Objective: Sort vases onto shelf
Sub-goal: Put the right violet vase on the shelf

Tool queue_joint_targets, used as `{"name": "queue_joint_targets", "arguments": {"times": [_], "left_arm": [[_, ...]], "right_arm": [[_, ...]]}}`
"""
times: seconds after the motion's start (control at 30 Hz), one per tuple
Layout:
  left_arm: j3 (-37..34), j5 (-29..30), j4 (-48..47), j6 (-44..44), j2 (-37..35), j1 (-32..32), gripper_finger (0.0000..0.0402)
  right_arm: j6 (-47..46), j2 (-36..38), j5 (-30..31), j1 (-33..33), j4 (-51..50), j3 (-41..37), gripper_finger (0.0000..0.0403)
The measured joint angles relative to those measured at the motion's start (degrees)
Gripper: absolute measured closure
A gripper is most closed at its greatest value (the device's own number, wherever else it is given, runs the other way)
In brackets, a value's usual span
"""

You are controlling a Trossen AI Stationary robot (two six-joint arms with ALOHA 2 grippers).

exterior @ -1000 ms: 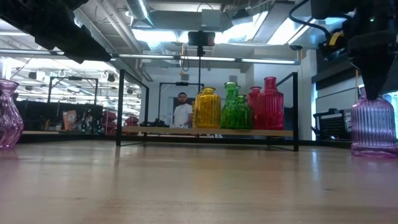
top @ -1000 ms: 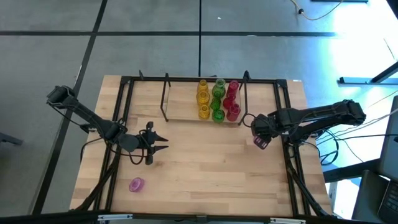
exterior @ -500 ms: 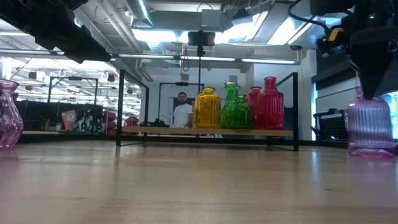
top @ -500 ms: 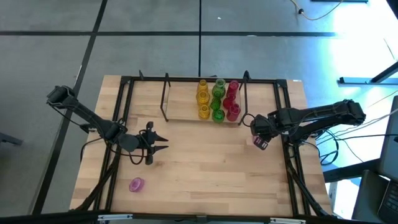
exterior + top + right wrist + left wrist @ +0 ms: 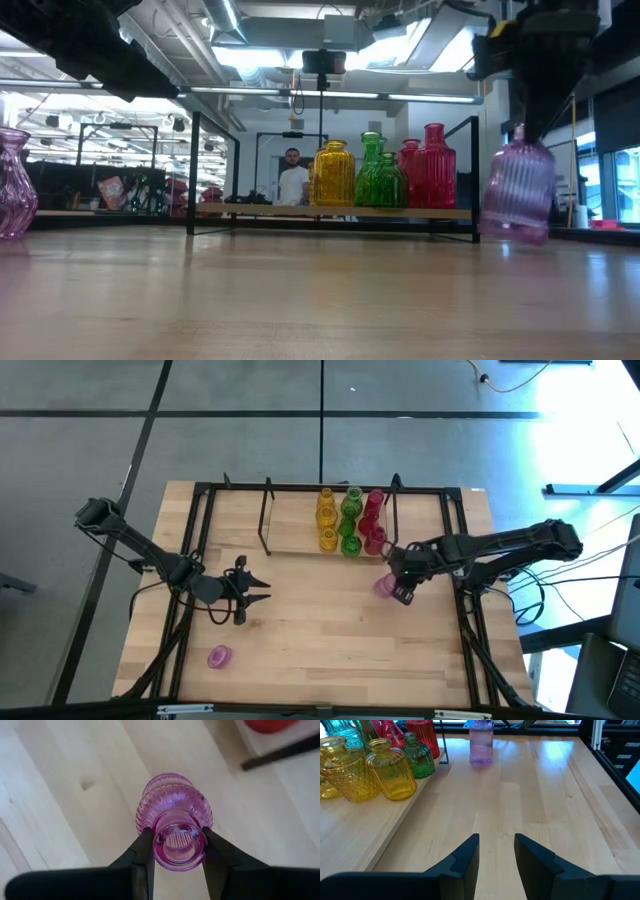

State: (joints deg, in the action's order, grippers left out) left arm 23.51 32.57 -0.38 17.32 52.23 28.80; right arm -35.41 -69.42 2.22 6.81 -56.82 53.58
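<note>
My right gripper (image 5: 398, 589) is shut on a pink-purple ribbed vase (image 5: 384, 587) just near the shelf's right end. The low view shows this vase (image 5: 518, 190) right of the shelf vases. The shelf (image 5: 295, 532) carries yellow (image 5: 326, 518), green (image 5: 350, 522) and red vases (image 5: 373, 522) standing on its board. A second pink vase (image 5: 219, 656) stands on the table near the left near corner. My left gripper (image 5: 252, 592) hangs open over the table's left middle, touching nothing. My right gripper pinches the ribbed vase at its narrow neck (image 5: 179, 845), just below the mouth. One finger (image 5: 144, 854) sits on each side of the neck. The fingers come from above, pointing down. The vase hangs below them slightly tilted, its base (image 5: 515, 232) close over the tabletop.
Black frame rails (image 5: 190, 560) run along the tabletop's left and right sides. The shelf's left half is bare board (image 5: 350, 827). Open tabletop (image 5: 330, 630) lies between the two arms. A person (image 5: 293, 180) stands far behind the table.
My right gripper has carried the ribbed vase toward the table's left, from beside the right frame rail to a spot near the shelf's right end. The vase now hangs slightly tilted. My left arm has kept still.
</note>
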Motion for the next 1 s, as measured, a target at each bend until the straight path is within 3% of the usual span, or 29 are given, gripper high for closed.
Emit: {"name": "queue_joint_targets", "arguments": {"times": [0.33, 0.7, 1.0], "left_arm": [[0.02, -0.08, 0.01, -0.06, 0.00, -0.02, 0.0285], [0.00, -0.08, 0.01, -0.04, 0.00, -0.02, 0.0285], [0.01, -0.08, -0.03, -0.04, 0.00, -0.01, 0.0285]], "right_arm": [[5.11, -7.45, 1.30, 3.24, 4.71, 4.22, 0.0305], [13.63, -20.95, 2.24, 6.09, 4.72, 20.46, 0.0305], [24.01, -35.31, 1.21, 5.92, 0.51, 38.06, 0.0304]]}}
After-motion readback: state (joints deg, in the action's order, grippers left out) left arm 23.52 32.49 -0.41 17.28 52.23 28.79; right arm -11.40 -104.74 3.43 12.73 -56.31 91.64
